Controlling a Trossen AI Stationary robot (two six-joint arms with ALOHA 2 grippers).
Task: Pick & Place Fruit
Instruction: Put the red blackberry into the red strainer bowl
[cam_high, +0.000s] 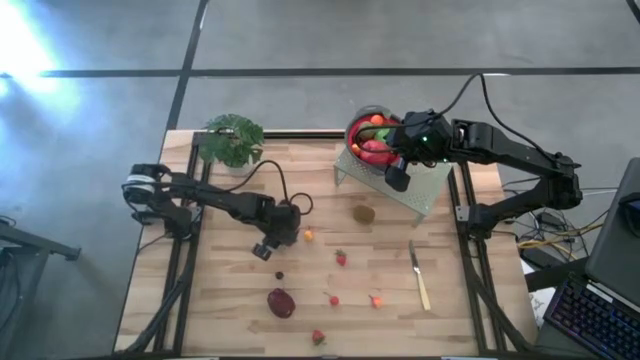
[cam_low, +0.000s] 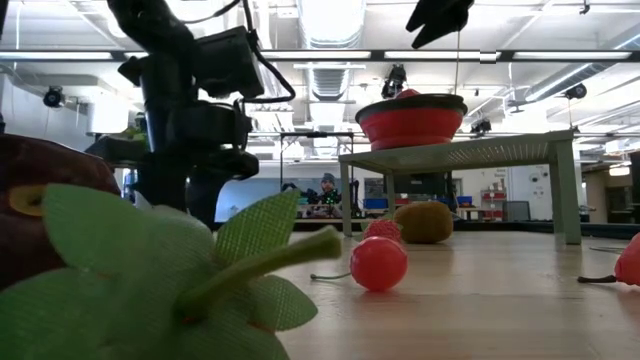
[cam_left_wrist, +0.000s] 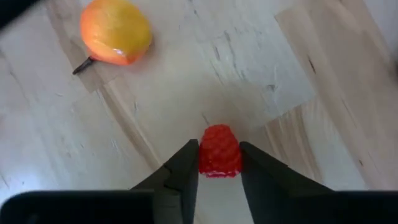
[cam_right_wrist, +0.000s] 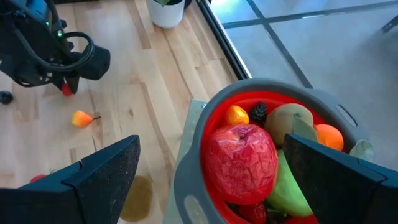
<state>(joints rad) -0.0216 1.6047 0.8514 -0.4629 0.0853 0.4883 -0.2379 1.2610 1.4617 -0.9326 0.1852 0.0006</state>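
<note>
Between the left hand's (cam_left_wrist: 217, 180) fingers sits a small red berry (cam_left_wrist: 219, 151).

Pale matt wooden table (cam_high: 230, 300), glossy red bowl (cam_right_wrist: 211, 118), bumpy red berry (cam_left_wrist: 219, 150), smooth glossy orange fruit (cam_left_wrist: 115, 31)

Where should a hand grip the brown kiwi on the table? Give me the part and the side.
Grip the kiwi across its narrow middle, coming straight down from above. It lies flat, an oval longer than tall, and the stand sits close beside it. The right hand, open by the bowl, looks nearest; the left hand holds a raspberry.
</note>
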